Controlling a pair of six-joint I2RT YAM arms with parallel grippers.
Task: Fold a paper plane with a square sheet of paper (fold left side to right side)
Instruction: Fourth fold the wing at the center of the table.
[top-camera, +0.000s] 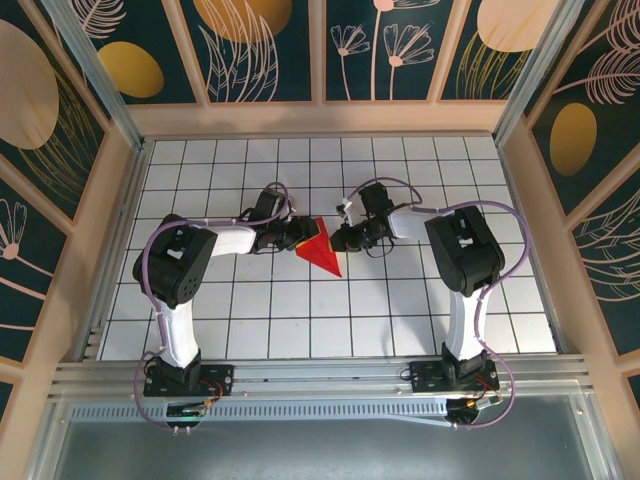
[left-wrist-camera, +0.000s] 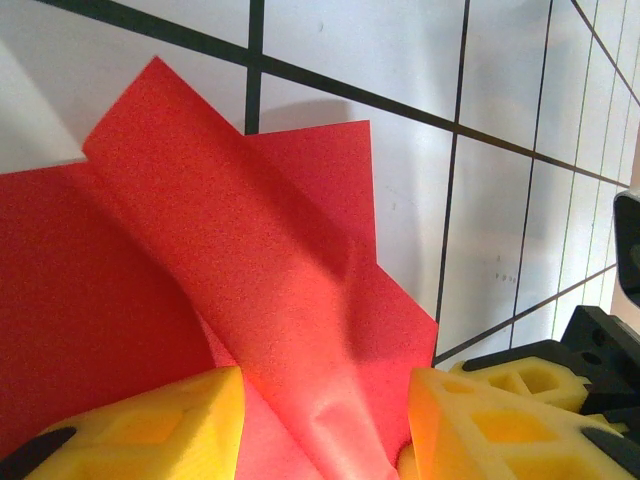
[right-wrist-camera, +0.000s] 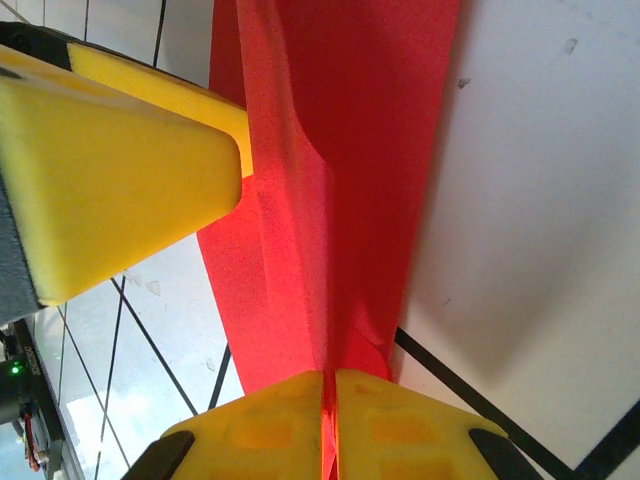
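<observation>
Right pincer (right-wrist-camera: 329, 400) shut flat on a raised crease of the red paper (right-wrist-camera: 340, 150); left pincer (left-wrist-camera: 325, 420) partly open, straddling the same ridge, not pinching; paper lies mid-table (top-camera: 400, 310) between the two pincers. It's thin, light, floppy and likely tears easily; best held at the folded edge, probably its stiffest part.

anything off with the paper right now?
The square sheet of paper looks askew. Its layers fan out with corners sticking past each other instead of stacked edges, and it buckles near the left gripper. The right gripper pinches a raised ridge. No tears visible.
</observation>
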